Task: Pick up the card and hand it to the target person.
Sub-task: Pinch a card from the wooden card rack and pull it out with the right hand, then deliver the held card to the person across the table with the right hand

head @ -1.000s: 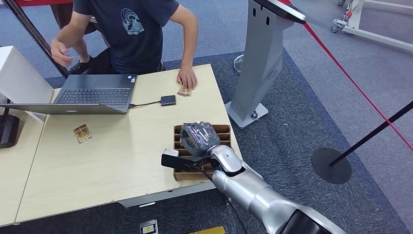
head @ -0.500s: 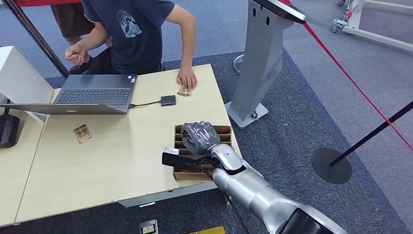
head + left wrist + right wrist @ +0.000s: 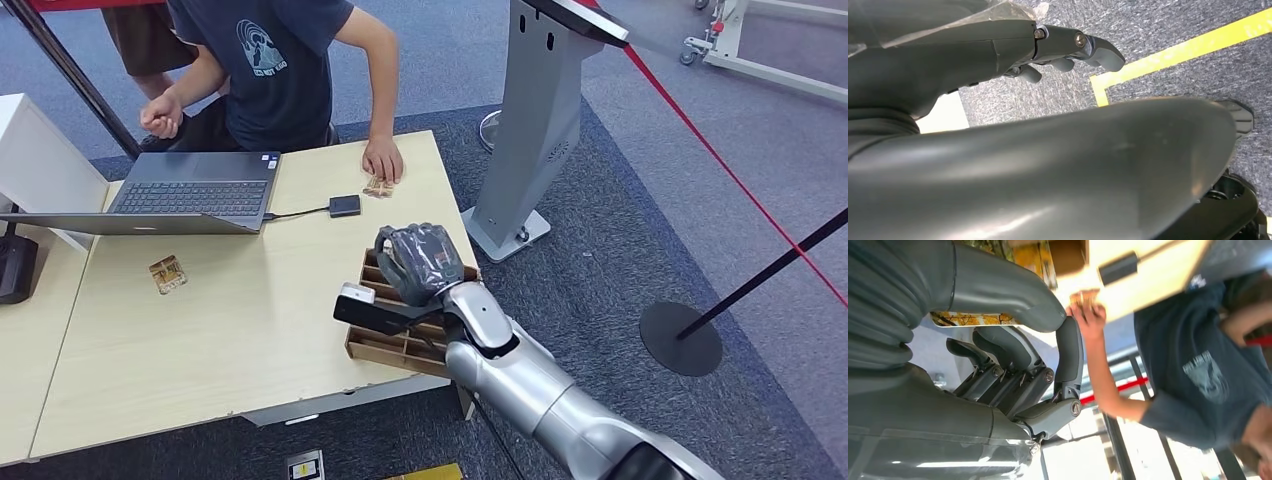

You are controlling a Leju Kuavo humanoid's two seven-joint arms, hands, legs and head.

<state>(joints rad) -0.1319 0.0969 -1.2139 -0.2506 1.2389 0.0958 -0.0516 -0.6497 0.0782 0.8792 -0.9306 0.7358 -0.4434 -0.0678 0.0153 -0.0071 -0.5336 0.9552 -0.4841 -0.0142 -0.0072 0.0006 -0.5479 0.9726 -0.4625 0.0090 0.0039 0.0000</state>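
My right hand [image 3: 420, 262] hovers over a slotted cardboard box [image 3: 385, 350] at the table's near right corner. In the right wrist view, a card with a yellow leaf print [image 3: 1034, 260] lies behind the thumb of that hand [image 3: 1013, 340], pinched against it. The person [image 3: 280, 60] sits at the far side of the table, one hand [image 3: 383, 160] resting on a small card [image 3: 377, 188]. My left hand [image 3: 1068, 45] hangs over the carpet with its fingers apart and holds nothing.
A laptop [image 3: 195, 190], a small black device [image 3: 345, 206] on a cable and a loose card [image 3: 167, 274] lie on the wooden table [image 3: 250, 320]. A grey kiosk pedestal [image 3: 530, 130] stands right of the table. A red rope [image 3: 720, 160] and a stanchion base [image 3: 680, 340] are further right.
My right hand has risen a little and moved toward the person. The cardboard box has slewed, its near right corner now closer to the table's front edge. The person's other arm has drawn in.
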